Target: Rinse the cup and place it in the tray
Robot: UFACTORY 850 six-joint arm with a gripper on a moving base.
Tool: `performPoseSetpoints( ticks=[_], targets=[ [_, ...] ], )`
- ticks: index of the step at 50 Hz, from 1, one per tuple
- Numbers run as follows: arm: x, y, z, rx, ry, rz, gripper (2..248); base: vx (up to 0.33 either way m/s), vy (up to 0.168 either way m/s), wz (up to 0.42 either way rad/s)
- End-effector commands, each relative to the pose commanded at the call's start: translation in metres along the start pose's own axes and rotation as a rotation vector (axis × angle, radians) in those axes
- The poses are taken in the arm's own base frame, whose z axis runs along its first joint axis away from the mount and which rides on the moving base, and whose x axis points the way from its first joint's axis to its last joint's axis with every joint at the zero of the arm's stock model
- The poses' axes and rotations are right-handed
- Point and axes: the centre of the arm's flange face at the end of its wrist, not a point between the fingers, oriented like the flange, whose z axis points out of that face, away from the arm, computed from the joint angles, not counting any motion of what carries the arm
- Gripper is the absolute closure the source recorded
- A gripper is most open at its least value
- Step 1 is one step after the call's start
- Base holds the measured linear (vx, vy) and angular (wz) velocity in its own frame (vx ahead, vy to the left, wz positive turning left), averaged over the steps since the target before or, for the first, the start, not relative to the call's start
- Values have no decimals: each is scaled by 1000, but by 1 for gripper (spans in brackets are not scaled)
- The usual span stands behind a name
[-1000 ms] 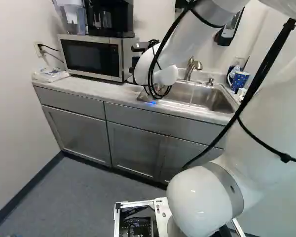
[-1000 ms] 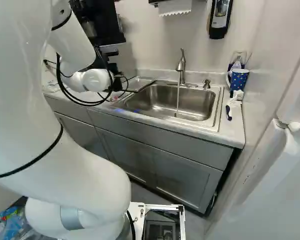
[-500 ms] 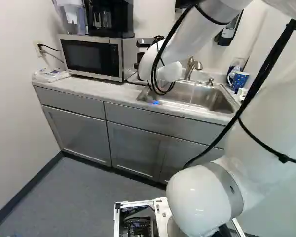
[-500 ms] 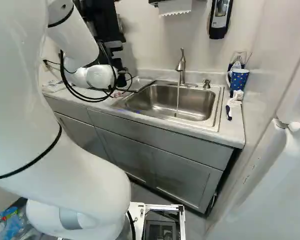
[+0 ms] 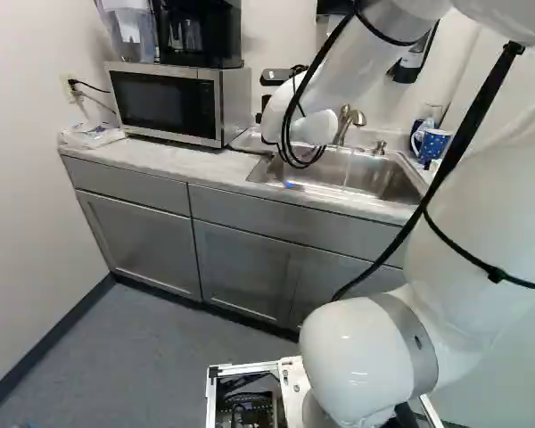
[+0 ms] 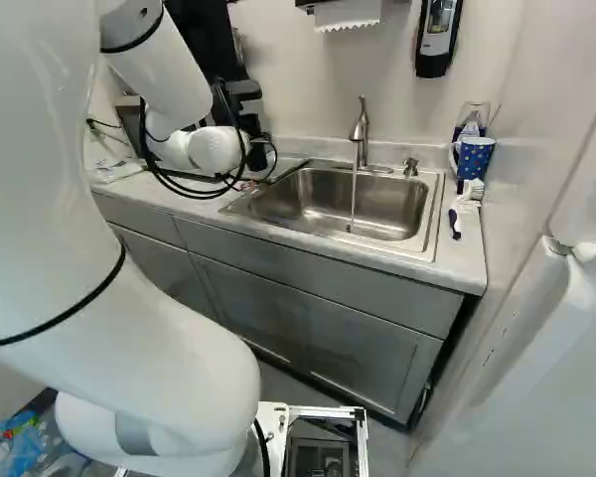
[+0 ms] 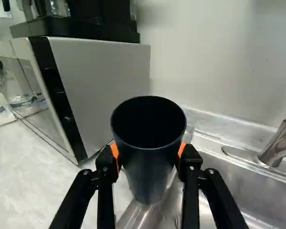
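Left to right, I have the boxy silver-and-black microwave (image 7: 100, 86), then my black gripper (image 7: 148, 151) with its orange pads, pinching the dark, tapered cup (image 7: 148, 179) from both sides by the stainless sink's (image 6: 268, 204) left end. The thin water stream (image 6: 354, 199) falls to its right, so I'd carry rightward. The cup looks roughly upright, mouth up, plain and smooth.

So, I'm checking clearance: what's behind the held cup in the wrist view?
Past the cup, gripped by the end effector, are the microwave's side and the wall. The counter directly behind is covered, so anything small there can't be seen.
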Motion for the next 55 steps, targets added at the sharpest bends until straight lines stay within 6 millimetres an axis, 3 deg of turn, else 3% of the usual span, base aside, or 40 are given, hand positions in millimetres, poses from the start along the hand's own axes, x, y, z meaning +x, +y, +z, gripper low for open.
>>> performPoseSetpoints(
  ticks=[55],
  targets=[
    [-2,82,11,-164,-9,27,124,0,0,0]
  ],
)
